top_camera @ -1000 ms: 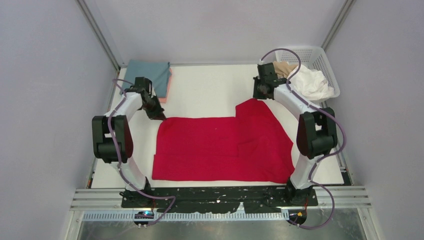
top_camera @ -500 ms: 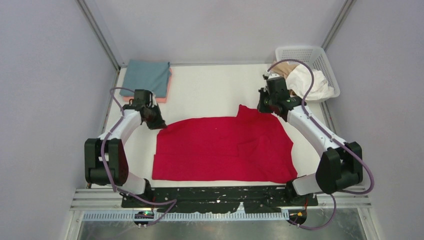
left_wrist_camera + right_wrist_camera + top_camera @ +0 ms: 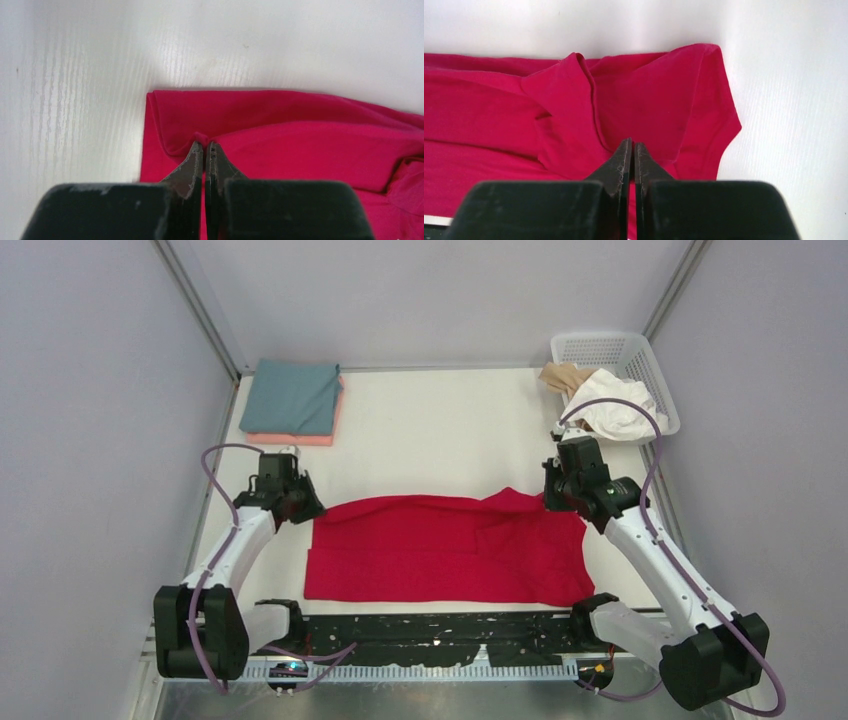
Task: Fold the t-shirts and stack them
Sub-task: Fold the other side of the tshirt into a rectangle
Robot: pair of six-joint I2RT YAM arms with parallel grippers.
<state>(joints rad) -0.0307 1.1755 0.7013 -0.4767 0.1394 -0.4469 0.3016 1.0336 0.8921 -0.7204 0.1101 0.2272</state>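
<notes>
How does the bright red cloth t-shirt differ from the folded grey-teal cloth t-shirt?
The bright red t-shirt is spread wide and only partly folded; the grey-teal t-shirt is a small neat rectangle. The red one is pinched by the left gripper and right gripper; the grey-teal one is untouched, resting on a salmon pink t-shirt. Both are plain cloth.

Top cam overhead from behind; wrist cams close, downward, all on red t-shirt (image 3: 440,550).

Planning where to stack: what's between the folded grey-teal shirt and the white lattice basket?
Only bare white tabletop separates the folded grey-teal cloth t-shirt from the white plastic lattice basket, seen in the top view.
</notes>
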